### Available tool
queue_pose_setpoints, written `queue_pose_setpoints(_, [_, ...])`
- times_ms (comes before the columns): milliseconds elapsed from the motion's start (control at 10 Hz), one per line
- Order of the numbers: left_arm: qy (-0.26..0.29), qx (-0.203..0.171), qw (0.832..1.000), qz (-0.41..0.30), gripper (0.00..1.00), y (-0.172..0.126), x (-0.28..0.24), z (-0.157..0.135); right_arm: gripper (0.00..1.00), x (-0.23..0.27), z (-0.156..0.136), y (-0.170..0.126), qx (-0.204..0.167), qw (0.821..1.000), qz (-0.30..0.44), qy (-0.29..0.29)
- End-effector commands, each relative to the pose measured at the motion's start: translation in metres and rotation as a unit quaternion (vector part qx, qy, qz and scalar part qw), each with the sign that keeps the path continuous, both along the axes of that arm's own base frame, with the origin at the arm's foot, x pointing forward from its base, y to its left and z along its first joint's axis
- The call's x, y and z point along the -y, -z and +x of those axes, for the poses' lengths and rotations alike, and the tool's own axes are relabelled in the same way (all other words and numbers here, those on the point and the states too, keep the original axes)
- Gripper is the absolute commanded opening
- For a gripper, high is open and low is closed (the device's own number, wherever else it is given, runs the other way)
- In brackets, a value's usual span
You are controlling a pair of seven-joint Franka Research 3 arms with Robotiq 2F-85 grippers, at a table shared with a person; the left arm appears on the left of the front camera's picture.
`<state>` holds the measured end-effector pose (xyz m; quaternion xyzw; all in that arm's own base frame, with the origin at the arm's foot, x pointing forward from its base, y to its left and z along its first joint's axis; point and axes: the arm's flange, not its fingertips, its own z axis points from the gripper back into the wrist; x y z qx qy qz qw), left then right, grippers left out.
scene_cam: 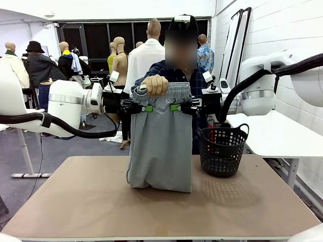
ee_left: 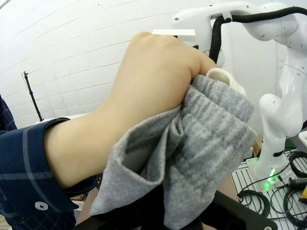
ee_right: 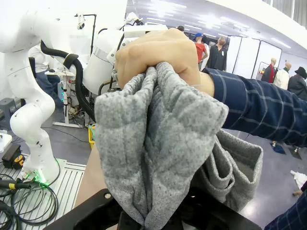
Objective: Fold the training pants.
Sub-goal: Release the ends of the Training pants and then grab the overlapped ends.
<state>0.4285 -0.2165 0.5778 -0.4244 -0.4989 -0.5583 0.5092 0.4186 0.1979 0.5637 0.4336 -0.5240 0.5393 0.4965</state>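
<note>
Working over a brown table (scene_cam: 75, 201), bare along its near edge. Holding training pants (scene_cam: 160, 146) upright above table middle, waistband high over the top, lower end smooth and seemingly touching the table surface. Could drag or bunch that lower end if lowered to the table without spreading first. Likely a lopsided fold, given the narrow, doubled hang rather than a flat lay.

Noting black mesh basket (scene_cam: 222, 151) on the table's far right part, just beside the hanging cloth. Risk of snagging or tipping it with any sideways sweep over the table.

Clamping left end effector (scene_cam: 146, 108) closed on the pants just under the waistband, high above the table, a bit left of table centre. Same for right end effector (scene_cam: 176, 107), closed on the same cloth, a bit right of centre. Gripping close together, so little stretch across; may let the cloth sag toward the table.

Sharing the hold with person's hand (scene_cam: 155, 84), fisted on the bunched waistband, highest above the table. Risk of tugging against that fist, or pinching fingers, if pulling before release. Risk of slipping down to the table on release, thick gathered elastic being hard to pinch.
</note>
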Motion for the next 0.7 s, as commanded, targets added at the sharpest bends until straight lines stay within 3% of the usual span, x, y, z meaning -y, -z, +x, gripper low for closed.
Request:
queue_pose_setpoints(0, [-0.005,0.009,1.0,-0.012,0.0,0.0004,-0.0004,-0.0024,0.0,-0.0009,-0.0009,-0.002,0.0,1.0,0.006,-0.001])
queue_pose_setpoints(600, [-0.005,0.009,1.0,-0.012,0.0,0.0004,-0.0004,-0.0024,0.0,-0.0009,-0.0009,-0.002,0.0,1.0,0.006,-0.001])
